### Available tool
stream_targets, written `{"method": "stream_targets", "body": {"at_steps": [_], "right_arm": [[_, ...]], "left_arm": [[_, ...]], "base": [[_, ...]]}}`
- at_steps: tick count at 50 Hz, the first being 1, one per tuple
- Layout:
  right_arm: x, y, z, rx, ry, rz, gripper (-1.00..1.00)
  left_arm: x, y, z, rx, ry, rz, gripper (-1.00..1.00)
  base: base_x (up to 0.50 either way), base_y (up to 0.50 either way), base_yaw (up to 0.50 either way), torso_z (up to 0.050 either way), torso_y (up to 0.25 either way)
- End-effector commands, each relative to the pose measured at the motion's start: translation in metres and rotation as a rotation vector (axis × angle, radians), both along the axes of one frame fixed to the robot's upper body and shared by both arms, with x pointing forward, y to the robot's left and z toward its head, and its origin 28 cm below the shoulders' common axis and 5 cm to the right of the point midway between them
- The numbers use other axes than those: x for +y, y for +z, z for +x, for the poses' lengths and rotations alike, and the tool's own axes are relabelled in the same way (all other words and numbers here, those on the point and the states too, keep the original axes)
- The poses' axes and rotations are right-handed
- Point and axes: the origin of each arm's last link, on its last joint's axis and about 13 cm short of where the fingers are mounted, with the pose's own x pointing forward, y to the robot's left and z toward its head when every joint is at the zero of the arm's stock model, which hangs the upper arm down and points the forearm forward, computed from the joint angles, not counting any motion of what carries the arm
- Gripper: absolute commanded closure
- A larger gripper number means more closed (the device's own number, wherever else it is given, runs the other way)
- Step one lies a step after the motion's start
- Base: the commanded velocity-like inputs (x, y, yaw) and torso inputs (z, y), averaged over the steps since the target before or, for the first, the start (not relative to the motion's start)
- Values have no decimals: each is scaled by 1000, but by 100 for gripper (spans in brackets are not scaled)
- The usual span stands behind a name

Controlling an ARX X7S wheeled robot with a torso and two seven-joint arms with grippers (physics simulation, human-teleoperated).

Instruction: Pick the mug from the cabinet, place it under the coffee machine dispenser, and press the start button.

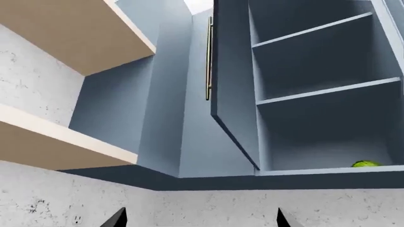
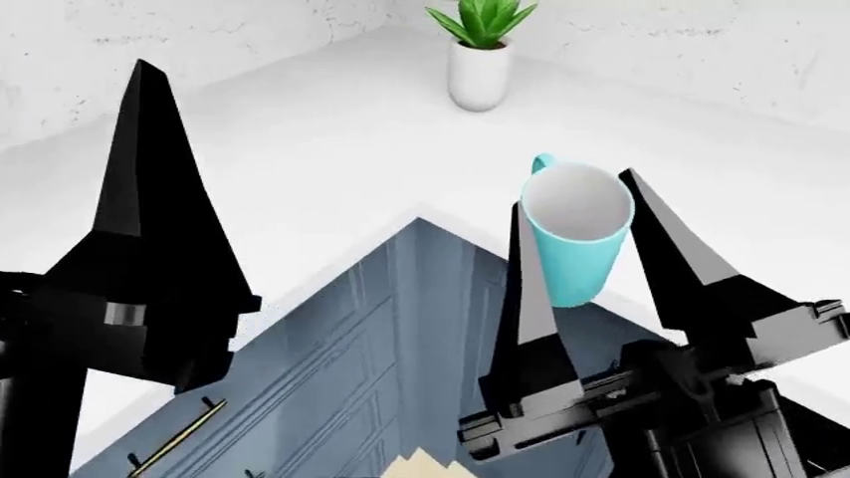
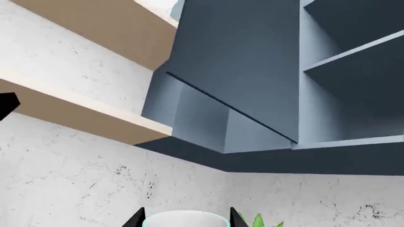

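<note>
Looking down from the head view, you have the mug [image 2: 574,231] standing upright between the two black fingers of your right gripper [image 2: 587,234], its white inside open to the camera and its small loop handle pointing away toward the back wall. One finger [image 2: 531,299] runs along the mug's left flank and the other [image 2: 684,254] along its right, both pressed against the turquoise wall, so the jaws are clamped on it. The mug is in the air in front of the white counter [image 2: 306,149], close to the counter's corner edge, with the potted plant [image 2: 481,55] well beyond it. In the right wrist view only the mug's pale rim shows between the fingertips. Your left gripper [image 2: 143,75] is raised at the left; its fingers are parted.
</note>
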Motion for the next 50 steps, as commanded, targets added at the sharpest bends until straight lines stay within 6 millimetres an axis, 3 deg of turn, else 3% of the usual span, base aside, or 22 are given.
{"method": "stream_targets", "body": {"at_steps": [1, 50], "right_arm": [[-9, 6, -11, -45, -42, 10, 100], [-5, 7, -14, -47, -25, -2, 100]], "left_arm": [[2, 1, -4, 3, 6, -19, -100], [2, 2, -6, -5, 7, -21, -100]], "base": [[39, 32, 500, 0, 0], [41, 46, 500, 0, 0]]}}
